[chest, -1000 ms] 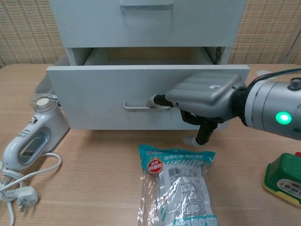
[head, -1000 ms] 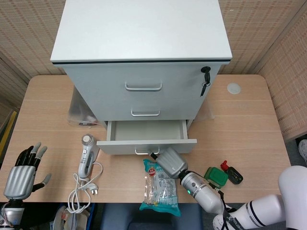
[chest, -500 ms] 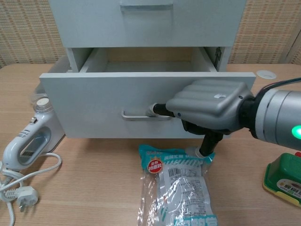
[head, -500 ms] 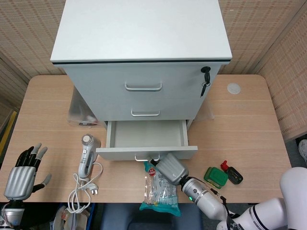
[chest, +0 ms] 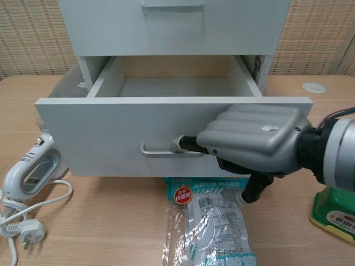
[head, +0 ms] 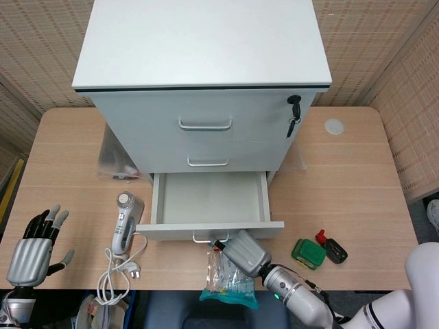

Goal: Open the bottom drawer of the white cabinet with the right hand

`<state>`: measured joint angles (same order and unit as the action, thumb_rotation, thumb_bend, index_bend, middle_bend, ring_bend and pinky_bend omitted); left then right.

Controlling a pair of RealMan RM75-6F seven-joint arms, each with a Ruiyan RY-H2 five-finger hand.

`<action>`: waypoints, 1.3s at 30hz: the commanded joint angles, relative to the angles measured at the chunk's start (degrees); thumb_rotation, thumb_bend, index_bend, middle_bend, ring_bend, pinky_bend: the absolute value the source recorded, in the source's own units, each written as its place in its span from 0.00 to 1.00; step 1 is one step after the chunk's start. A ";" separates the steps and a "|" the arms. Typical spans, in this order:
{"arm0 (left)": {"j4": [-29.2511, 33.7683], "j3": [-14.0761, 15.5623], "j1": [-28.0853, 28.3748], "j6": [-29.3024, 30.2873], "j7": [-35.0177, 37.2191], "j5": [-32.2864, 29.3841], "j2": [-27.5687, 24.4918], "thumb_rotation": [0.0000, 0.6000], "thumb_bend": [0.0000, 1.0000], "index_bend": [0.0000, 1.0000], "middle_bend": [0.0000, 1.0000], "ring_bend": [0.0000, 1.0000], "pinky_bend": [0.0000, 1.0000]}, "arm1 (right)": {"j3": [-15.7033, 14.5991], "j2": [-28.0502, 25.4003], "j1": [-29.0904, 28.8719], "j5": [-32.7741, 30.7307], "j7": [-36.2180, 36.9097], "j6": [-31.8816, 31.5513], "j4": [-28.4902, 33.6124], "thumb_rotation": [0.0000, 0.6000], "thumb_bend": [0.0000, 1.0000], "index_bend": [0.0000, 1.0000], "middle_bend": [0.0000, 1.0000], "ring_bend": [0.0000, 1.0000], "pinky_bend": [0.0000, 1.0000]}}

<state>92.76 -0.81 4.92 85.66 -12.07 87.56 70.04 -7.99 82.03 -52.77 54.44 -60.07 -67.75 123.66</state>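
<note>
The white cabinet (head: pixel 206 75) stands at the back of the table. Its bottom drawer (head: pixel 209 199) is pulled well out and looks empty inside (chest: pixel 172 86). My right hand (head: pixel 245 252) (chest: pixel 255 143) is in front of the drawer face, its fingers hooked on the metal handle (chest: pixel 161 151) (head: pixel 206 238). My left hand (head: pixel 31 250) hovers at the table's near left corner, fingers spread and holding nothing.
A snack bag (head: pixel 226 277) (chest: pixel 213 221) lies just under the drawer front. A white handheld appliance (head: pixel 125 226) with cord and plug (head: pixel 113 271) lies left of the drawer. A green box (head: pixel 309 252) and a small black-red item (head: pixel 332 248) sit at right.
The bottom drawer has slid further out toward me, pulled by my right hand on its handle; the drawer front now overhangs the top of the snack bag. The left hand stays put.
</note>
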 commanded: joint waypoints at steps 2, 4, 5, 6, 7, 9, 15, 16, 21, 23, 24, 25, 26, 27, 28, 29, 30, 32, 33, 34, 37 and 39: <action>0.08 0.00 -0.01 0.10 0.00 0.13 -0.02 1.00 0.25 0.09 0.00 0.00 0.10 | -0.93 -0.35 0.82 1.58 -0.19 -0.11 0.88 1.00 0.29 0.08 0.90 1.00 0.81; 0.11 0.02 -0.03 0.13 -0.03 0.17 -0.04 1.00 0.25 0.09 0.00 0.00 0.10 | -1.14 -0.45 1.03 2.05 -0.24 -0.14 1.06 1.00 0.29 0.08 0.90 1.00 0.81; 0.13 0.04 -0.04 0.15 -0.06 0.19 -0.06 1.00 0.25 0.09 0.00 0.00 0.10 | -1.31 -0.54 1.19 2.47 -0.28 -0.13 1.20 1.00 0.29 0.08 0.90 1.00 0.81; 0.17 0.05 -0.06 0.16 -0.08 0.18 -0.08 1.00 0.25 0.09 0.00 0.00 0.10 | -1.49 -0.62 1.36 2.93 -0.31 -0.15 1.38 1.00 0.29 0.08 0.90 1.00 0.81; 0.23 0.03 -0.07 0.22 -0.11 0.21 -0.09 1.00 0.25 0.09 0.00 0.00 0.10 | -1.89 -0.76 1.64 3.91 -0.33 -0.15 1.81 1.00 0.29 0.08 0.90 1.00 0.81; 0.33 0.04 -0.09 0.29 -0.19 0.28 -0.15 1.00 0.25 0.09 0.00 0.00 0.10 | -2.63 -1.14 2.36 5.93 -0.11 -0.38 2.41 1.00 0.29 0.08 0.90 1.00 0.81; 0.67 -0.10 -0.14 0.63 -0.28 0.46 -0.39 1.00 0.25 0.09 0.00 0.00 0.10 | -5.71 -3.16 6.07 16.04 2.78 -2.40 2.50 1.00 0.29 0.08 0.86 0.97 0.81; 0.73 -0.13 -0.13 0.66 -0.28 0.47 -0.43 1.00 0.25 0.09 0.00 0.00 0.10 | -6.40 -3.71 6.89 17.88 3.50 -2.95 2.33 1.00 0.29 0.08 0.84 0.94 0.81; 0.97 -0.21 -0.02 0.70 -0.34 0.68 -0.50 1.00 0.25 0.09 0.00 0.00 0.10 | -9.80 -7.44 12.45 29.57 9.93 -8.07 0.59 1.00 0.29 0.08 0.77 0.80 0.80; 1.11 -0.25 0.09 0.67 -0.48 0.81 -0.55 1.00 0.25 0.09 0.00 0.00 0.10 | -11.00 -9.27 14.87 34.48 12.91 -10.85 -0.26 1.00 0.29 0.08 0.75 0.78 0.80; 1.20 -0.28 0.14 0.67 -0.50 0.89 -0.57 1.00 0.25 0.09 0.00 0.00 0.10 | -11.43 -10.10 15.96 36.47 14.23 -12.21 -0.59 1.00 0.29 0.08 0.75 0.77 0.80; 1.30 -0.31 0.20 0.68 -0.49 0.99 -0.59 1.00 0.25 0.09 0.00 0.00 0.10 | -11.95 -11.31 17.48 38.97 16.01 -14.26 -1.02 1.00 0.29 0.08 0.74 0.77 0.80; 1.36 -0.34 0.25 0.67 -0.51 1.04 -0.59 1.00 0.25 0.09 0.00 0.00 0.10 | -12.24 -12.21 18.63 40.73 17.33 -15.89 -1.37 1.00 0.29 0.09 0.74 0.77 0.80; 1.41 -0.37 0.32 0.60 -0.58 1.06 -0.60 1.00 0.25 0.09 0.00 0.00 0.10 | -12.45 -13.14 19.80 42.37 18.55 -17.58 -1.77 1.00 0.29 0.10 0.74 0.77 0.80; 1.51 -0.40 0.43 0.48 -0.69 1.09 -0.62 1.00 0.25 0.09 0.00 0.00 0.10 | -12.66 -14.38 21.32 44.44 20.03 -19.82 -2.38 1.00 0.29 0.11 0.74 0.76 0.80; 1.59 -0.44 0.51 0.42 -0.74 1.12 -0.61 1.00 0.25 0.09 0.00 0.00 0.10 | -12.77 -15.33 22.50 45.74 21.08 -21.52 -2.89 1.00 0.29 0.11 0.74 0.76 0.80; 1.67 -0.48 0.59 0.35 -0.79 1.15 -0.61 1.00 0.25 0.09 0.00 0.00 0.10 | -12.81 -16.28 23.73 46.78 22.08 -23.29 -3.38 1.00 0.29 0.12 0.74 0.76 0.80; 1.82 -0.59 0.75 0.29 -0.87 1.21 -0.61 1.00 0.25 0.09 0.00 0.00 0.10 | -12.66 -18.35 26.71 48.15 24.38 -27.33 -4.66 1.00 0.29 0.14 0.73 0.75 0.80; 1.90 -0.66 0.79 0.29 -0.88 1.20 -0.60 1.00 0.25 0.09 0.00 0.00 0.10 | -12.56 -19.23 28.00 48.11 25.37 -28.86 -5.22 1.00 0.29 0.14 0.72 0.73 0.80; 1.99 -0.77 0.85 0.32 -0.87 1.15 -0.56 1.00 0.25 0.09 0.00 0.00 0.10 | -12.27 -20.30 29.66 47.55 26.80 -30.76 -5.96 1.00 0.29 0.14 0.71 0.72 0.79; 2.17 -0.92 0.99 0.21 -0.97 0.98 -0.40 1.00 0.25 0.09 0.00 0.00 0.10 | -10.92 -22.18 33.33 44.74 31.54 -34.46 -8.72 1.00 0.29 0.14 0.67 0.67 0.78; 2.26 -1.01 1.10 0.03 -1.08 0.81 -0.31 1.00 0.25 0.09 0.00 0.00 0.10 | -9.89 -22.89 35.16 42.03 34.58 -35.57 -10.92 1.00 0.29 0.14 0.64 0.62 0.75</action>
<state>94.99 -1.80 6.01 85.70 -13.14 88.38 69.71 -19.19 61.17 -20.82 99.45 -29.45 -101.00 115.85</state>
